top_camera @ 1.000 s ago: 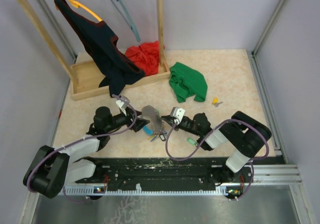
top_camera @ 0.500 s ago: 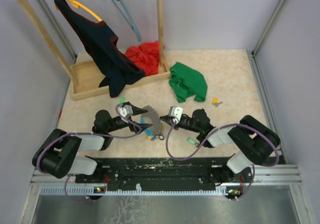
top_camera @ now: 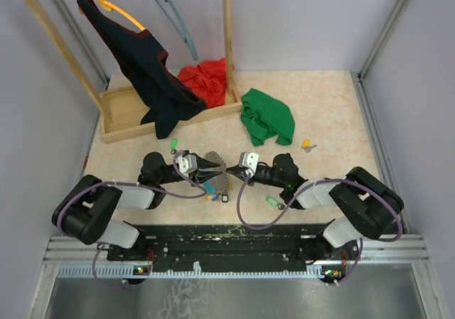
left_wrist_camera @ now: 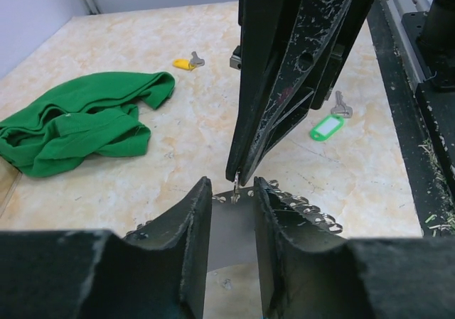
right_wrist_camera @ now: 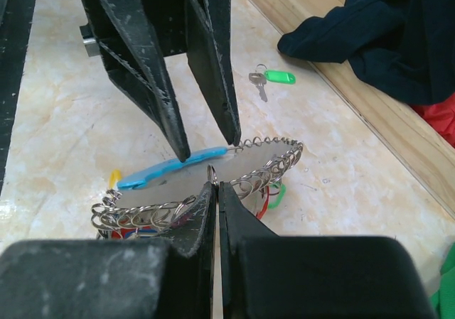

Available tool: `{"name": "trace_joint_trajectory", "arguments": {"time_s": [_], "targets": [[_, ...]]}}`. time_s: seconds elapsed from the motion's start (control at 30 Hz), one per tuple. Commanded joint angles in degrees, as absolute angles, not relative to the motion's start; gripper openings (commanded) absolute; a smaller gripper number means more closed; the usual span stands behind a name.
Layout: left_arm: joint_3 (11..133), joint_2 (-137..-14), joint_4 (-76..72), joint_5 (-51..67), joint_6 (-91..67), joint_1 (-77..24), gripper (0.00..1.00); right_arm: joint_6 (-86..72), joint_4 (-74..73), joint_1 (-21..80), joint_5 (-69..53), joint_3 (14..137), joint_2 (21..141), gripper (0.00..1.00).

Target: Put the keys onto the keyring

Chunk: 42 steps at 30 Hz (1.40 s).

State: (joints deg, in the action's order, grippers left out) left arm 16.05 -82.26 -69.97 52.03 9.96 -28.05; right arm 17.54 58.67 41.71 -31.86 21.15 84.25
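Note:
The keyring (top_camera: 215,168), a silver wire ring with a grey plate and a light-blue segment (right_wrist_camera: 163,173), is held tilted above the table between both grippers. My right gripper (top_camera: 229,171) is shut on one small wire loop at the ring's edge (right_wrist_camera: 211,170). My left gripper (top_camera: 205,167) is open, its fingertips (right_wrist_camera: 181,148) straddling the small loop at my right gripper's tip; the plate (left_wrist_camera: 231,226) shows between its fingers. Coloured tagged keys hang under the ring (top_camera: 217,191). Loose keys lie on the table: one green-tagged (top_camera: 271,201), one yellow-tagged (top_camera: 306,146), another green-tagged (top_camera: 173,144).
A green cloth (top_camera: 266,116) lies behind the grippers. A wooden clothes rack (top_camera: 170,109) with a dark garment and a red cloth stands at the back left. The black base rail (top_camera: 227,237) runs along the near edge. Metal frame walls bound the right side.
My left arm has swung its elbow inward and brought its gripper in against the ring, uncovering the green-tagged key behind it. The right gripper has stayed on the ring's edge.

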Motion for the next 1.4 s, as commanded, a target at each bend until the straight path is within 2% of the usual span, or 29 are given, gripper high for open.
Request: {"name": "trace_joint_trajectory", "arguments": {"time_s": [0.0, 0.37, 0.67, 0.83, 1.0, 1.07, 1.13, 1.27, 1.37], "targets": [[17.6, -83.4, -67.4, 53.0, 13.2, -28.4, 0.34, 18.0, 62.0, 41.0, -34.0, 23.9, 81.5, 0.00], [19.2, -86.1, -64.6, 53.1, 14.7, -29.3, 0.33, 17.9, 62.1, 41.0, -34.3, 23.7, 81.0, 0.00], [19.9, -86.3, -64.2, 53.1, 15.0, -30.0, 0.29, 17.3, 62.8, 41.0, -34.5, 23.7, 81.4, 0.00], [20.3, -86.4, -63.7, 53.3, 15.1, -30.3, 0.21, 16.8, 63.2, 41.0, -34.8, 23.7, 81.5, 0.00], [20.4, -84.8, -60.5, 52.3, 16.9, -30.4, 0.03, 16.3, 63.0, 41.0, -34.3, 23.3, 80.9, 0.00], [20.4, -82.6, -57.5, 50.9, 18.8, -30.4, 0.00, 15.4, 63.8, 41.0, -32.7, 22.1, 80.2, 0.01], [20.5, -80.5, -54.2, 49.4, 20.9, -30.5, 0.00, 14.2, 64.2, 41.1, -31.3, 20.7, 79.0, 0.07], [20.8, -77.2, -48.8, 46.6, 23.8, -31.0, 0.00, 11.3, 60.7, 41.0, -28.6, 19.3, 75.6, 0.29], [21.4, -75.7, -45.2, 44.3, 25.1, -31.5, 0.00, 9.1, 54.5, 41.0, -26.5, 19.6, 71.8, 0.38]]}}
